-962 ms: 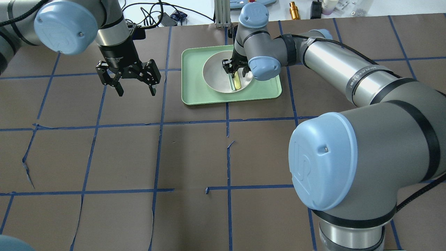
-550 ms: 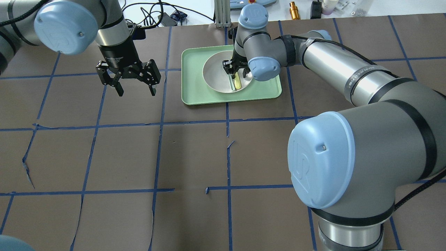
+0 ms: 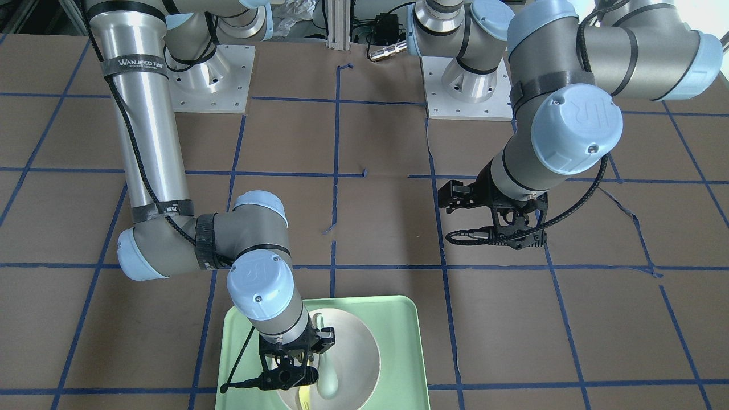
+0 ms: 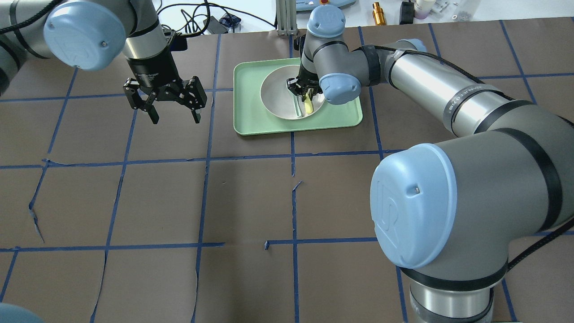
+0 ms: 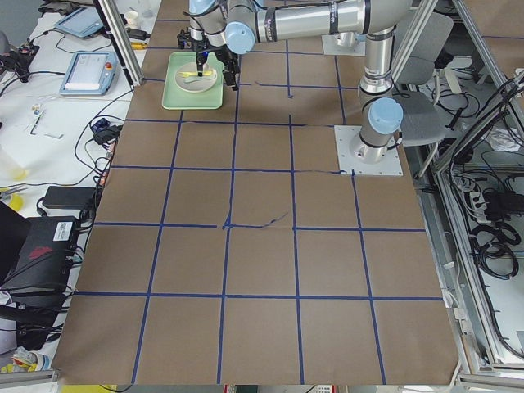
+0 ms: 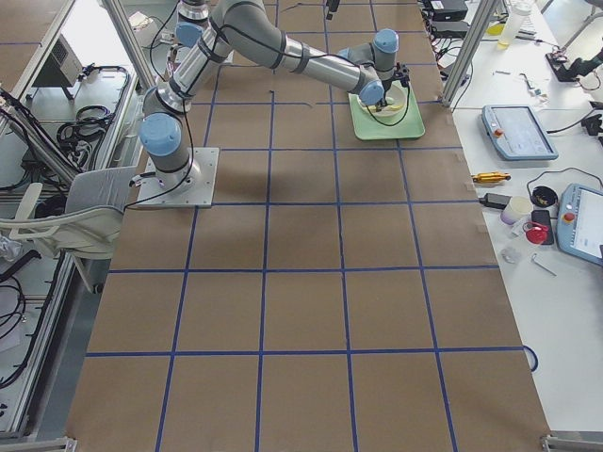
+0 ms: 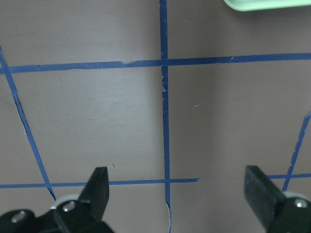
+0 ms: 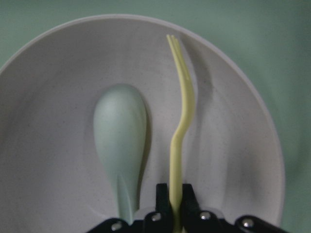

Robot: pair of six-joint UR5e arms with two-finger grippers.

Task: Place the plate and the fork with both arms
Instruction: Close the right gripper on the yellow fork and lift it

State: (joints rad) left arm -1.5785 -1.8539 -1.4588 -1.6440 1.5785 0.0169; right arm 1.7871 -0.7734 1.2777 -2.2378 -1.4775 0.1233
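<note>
right gripper (image 8: 176,196) is clamped on the handle of the fork (image 8: 182,107). the tines point at the rim of the plate (image 8: 238,145), with the spoon (image 8: 120,128) just beside the fork on its left. the plate sits in the green tray (image 4: 251,112), far across the table (image 4: 224,202). left gripper (image 4: 176,119), fingers spread wide, hangs well left of the tray's edge.

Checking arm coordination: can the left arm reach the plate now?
Probably yes: the left gripper is open beside the tray, bare table between, and the plate rim facing it is free. The right gripper, shut on the fork, takes the other side.
</note>
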